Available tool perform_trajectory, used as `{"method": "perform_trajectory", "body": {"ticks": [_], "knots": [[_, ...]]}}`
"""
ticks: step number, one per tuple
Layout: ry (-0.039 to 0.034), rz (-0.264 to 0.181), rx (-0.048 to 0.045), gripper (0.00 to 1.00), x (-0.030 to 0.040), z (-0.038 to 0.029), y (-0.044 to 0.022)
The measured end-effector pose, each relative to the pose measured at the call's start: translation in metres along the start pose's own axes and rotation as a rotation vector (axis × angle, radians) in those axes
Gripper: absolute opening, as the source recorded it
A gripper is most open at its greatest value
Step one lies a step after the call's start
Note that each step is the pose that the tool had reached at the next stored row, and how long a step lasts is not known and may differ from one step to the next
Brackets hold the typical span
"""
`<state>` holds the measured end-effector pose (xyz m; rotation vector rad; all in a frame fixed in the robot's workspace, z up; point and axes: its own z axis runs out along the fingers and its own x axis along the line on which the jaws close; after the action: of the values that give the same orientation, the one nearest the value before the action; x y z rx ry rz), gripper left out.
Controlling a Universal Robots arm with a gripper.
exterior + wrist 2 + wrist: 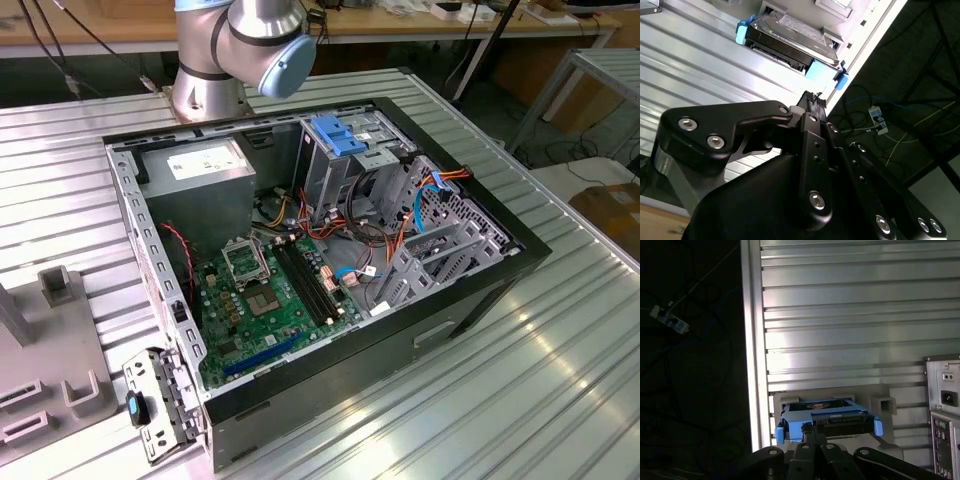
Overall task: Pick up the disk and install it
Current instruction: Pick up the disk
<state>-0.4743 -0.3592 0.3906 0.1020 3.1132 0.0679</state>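
**Blue Plastic, Ribbed Metal, Matt Black**

Just ahead of the pincer (pixel 812 101), the disk (pixel 790 42) is showing a dark, slightly glossy casing edged in smooth bright blue plastic. The table (pixel 700 65) ahead is gleaming as ribbed bare metal. The pincer itself is looking matt black, with shiny screw heads.

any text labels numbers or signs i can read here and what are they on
No text here can be read.
White label on the power supply, exterior view: print too small to read.
Label on top of the disk, second wrist view: lines of print, too small to read.
Rear panel of the computer case, first wrist view: small marks by the sockets, not legible.
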Motion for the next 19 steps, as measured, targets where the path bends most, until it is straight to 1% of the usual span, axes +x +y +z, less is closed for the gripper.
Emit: {"method": "perform_trajectory", "body": {"ticks": [5,6,10,13,19], "knots": [[0.0001,-0.002,0.0,0.11,0.0,0.0,0.0],[0.0007,-0.014,-0.0003,0.11,0.0001,0.0,0.0001],[0.0047,-0.106,-0.0026,0.11,0.0001,0.0,0.0001],[0.0074,-0.164,-0.004,0.11,0.0001,0.0,0.0001],[0.0164,-0.369,-0.009,0.11,0.0001,0.0007,0.0]]}}
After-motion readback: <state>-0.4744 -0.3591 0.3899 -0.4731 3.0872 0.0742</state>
